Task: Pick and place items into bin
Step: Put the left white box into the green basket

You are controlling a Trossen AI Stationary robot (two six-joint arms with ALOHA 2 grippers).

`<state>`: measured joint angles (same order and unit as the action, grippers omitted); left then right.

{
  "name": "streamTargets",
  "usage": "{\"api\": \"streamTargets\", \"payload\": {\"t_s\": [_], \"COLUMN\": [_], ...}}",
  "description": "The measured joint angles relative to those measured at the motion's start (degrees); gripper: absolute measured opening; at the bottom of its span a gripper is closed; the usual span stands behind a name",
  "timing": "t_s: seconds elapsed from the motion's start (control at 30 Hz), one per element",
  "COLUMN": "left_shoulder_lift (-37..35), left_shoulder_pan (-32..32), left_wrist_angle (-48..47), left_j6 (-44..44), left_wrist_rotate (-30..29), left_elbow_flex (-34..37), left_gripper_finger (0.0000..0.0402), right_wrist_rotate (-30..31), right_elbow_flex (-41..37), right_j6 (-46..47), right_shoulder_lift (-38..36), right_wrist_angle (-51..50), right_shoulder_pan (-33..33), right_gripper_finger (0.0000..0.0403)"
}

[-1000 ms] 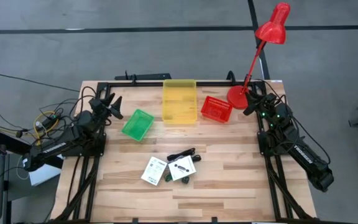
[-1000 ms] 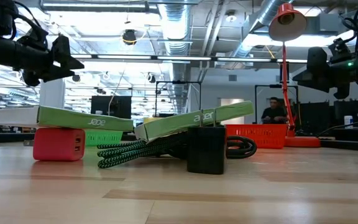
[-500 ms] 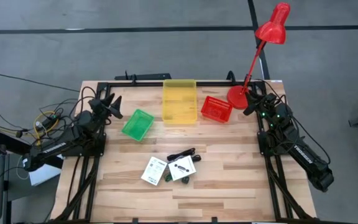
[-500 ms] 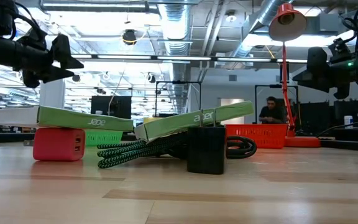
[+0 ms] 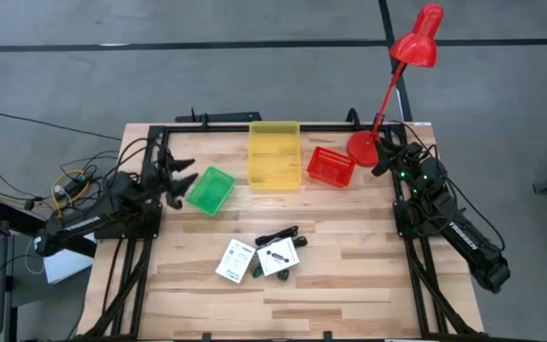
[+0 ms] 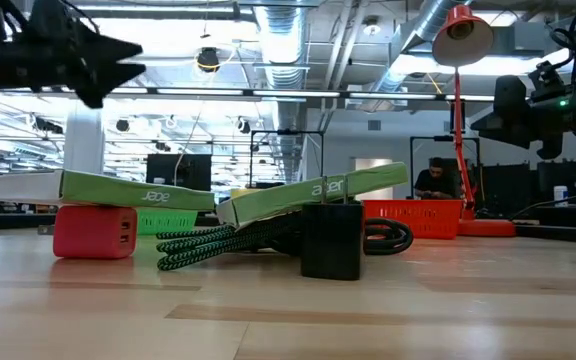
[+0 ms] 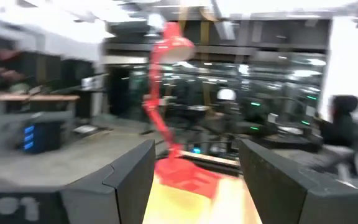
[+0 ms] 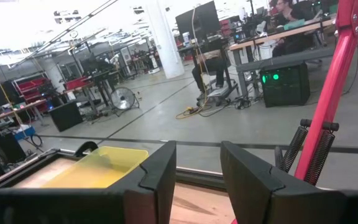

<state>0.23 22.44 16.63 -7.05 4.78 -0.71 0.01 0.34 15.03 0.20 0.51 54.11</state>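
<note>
Nothing picked yet: the white packets [image 5: 236,260], black cable bundle [image 5: 278,236] and cubes lie clustered mid-table, well short of the green bin [image 5: 210,189]. The left gripper [image 5: 180,177], fingers part-open, hovers high just beside that bin; best to swing toward the pile, drop squarely, then close. The right gripper [image 5: 386,159] waits part-open and empty by the lamp base [image 5: 361,147].

Bright, even overhead light; ceiling fixtures glare across the low view's top. The left wrist view is heavily motion-blurred; other views stay sharp.
</note>
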Motion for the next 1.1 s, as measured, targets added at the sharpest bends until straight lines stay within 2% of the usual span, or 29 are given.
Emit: {"api": "streamTargets", "payload": {"t_s": [0.33,0.6,0.87,1.1], "left_shoulder_lift": [0.04,0.04,2.97,14.03], "left_shoulder_pan": [-15.32,-27.89,-37.64,-44.99], "left_wrist_angle": [-0.16,-1.08,-3.22,-4.83], "left_j6": [7.71,11.94,15.4,19.55], "left_wrist_rotate": [2.73,0.67,-7.11,-17.92], "left_elbow_flex": [-0.02,-0.02,-3.3,-8.11], "left_gripper_finger": [0.0225,0.0226,0.0226,0.0226], "right_wrist_rotate": [0.0,0.02,0.0,0.01], "right_elbow_flex": [0.02,0.0,0.02,0.01], "right_j6": [0.0,0.0,0.0,-0.02], "right_shoulder_lift": [0.0,-0.01,0.0,-0.01], "right_wrist_angle": [0.0,0.0,0.0,0.0], "right_shoulder_pan": [0.0,0.0,-0.01,-0.01], "right_gripper_finger": [0.0121,0.0121,0.0121,0.0121]}}
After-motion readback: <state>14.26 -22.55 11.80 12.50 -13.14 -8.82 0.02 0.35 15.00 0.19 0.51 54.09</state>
